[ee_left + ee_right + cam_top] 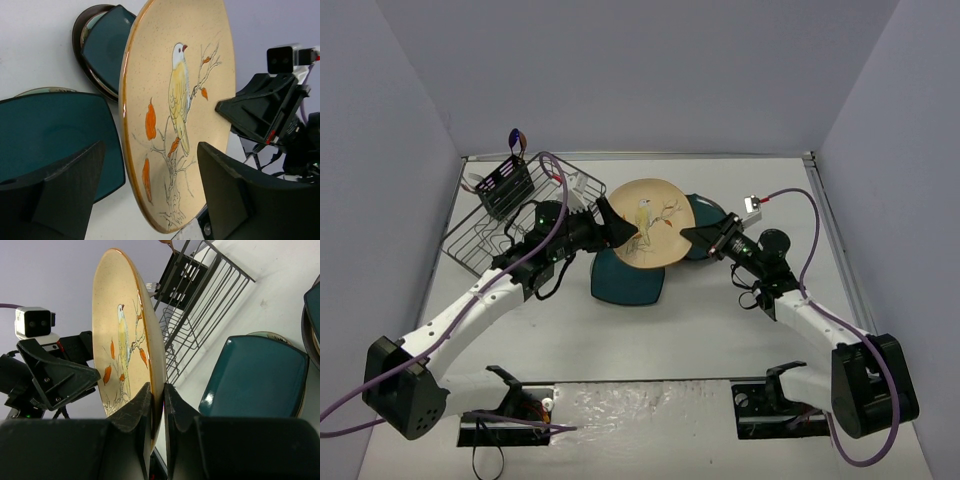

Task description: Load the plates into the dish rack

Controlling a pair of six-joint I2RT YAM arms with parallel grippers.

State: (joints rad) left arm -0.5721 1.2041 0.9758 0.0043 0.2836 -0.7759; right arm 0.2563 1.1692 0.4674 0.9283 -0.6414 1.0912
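A beige plate [652,232] painted with a bird and orange leaves is held upright above the table. My right gripper [692,237] is shut on its right rim; in the right wrist view both fingers pinch the rim [157,400]. My left gripper [623,234] is open, its jaws standing either side of the plate's left edge [150,150] without touching it. A rounded-square teal plate [628,280] lies below the beige one. Another rounded-square teal plate is stacked on a round dark-rimmed plate to the right. The black wire dish rack [490,240] stands at the back left.
A black slotted cutlery basket [506,186] holding utensils sits at the rack's far corner. A pale plate rim [42,91] shows under the square teal plate. Grey walls enclose the table on three sides. Purple cables loop off both arms.
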